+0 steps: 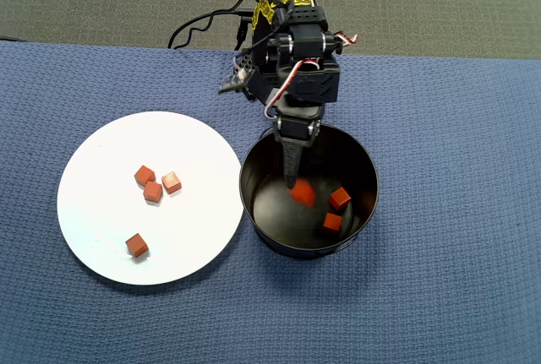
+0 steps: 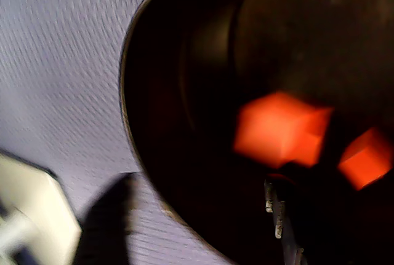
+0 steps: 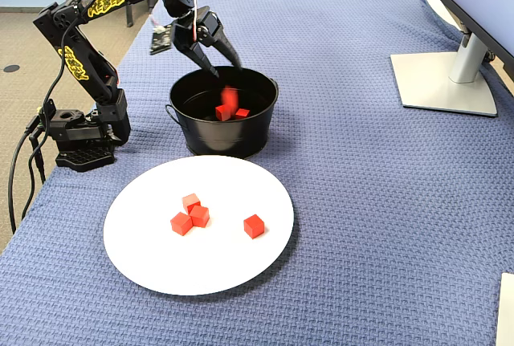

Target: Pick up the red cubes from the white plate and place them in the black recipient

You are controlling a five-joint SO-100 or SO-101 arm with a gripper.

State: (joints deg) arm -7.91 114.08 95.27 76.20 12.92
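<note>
On the near part of the blue woven cloth (image 3: 385,225) in the fixed view lies the white plate (image 3: 152,262), holding four of the red cubes. Three sit clustered just left of the plate's centre, touching or nearly touching: one at (image 3: 181,223), one at (image 3: 199,216) and one at (image 3: 190,201). The fourth (image 3: 254,225) rests apart from them toward the plate's 3 o'clock.

Just beyond the plate, at its 12 o'clock in the fixed view, stands the black recipient (image 3: 225,137). In the overhead view it sits at the plate's 3 o'clock, the two rims close together. Two red cubes lie on its floor toward 4 o'clock in the overhead view, at (image 1: 340,198) and (image 1: 332,222).

A third cube (image 1: 303,192) appears just below the gripper (image 1: 292,180); in the fixed view it shows as a blurred red streak (image 3: 230,97) under the fingers, which stand parted, so the cube is released and free of the jaws. The wrist view shows the tin's dark interior with two blurred cubes, the larger one (image 2: 280,128).

Level with the tin, at 9 o'clock from it in the fixed view, stands the arm's base (image 3: 80,133). A white monitor stand (image 3: 446,81) rests at far right.
</note>
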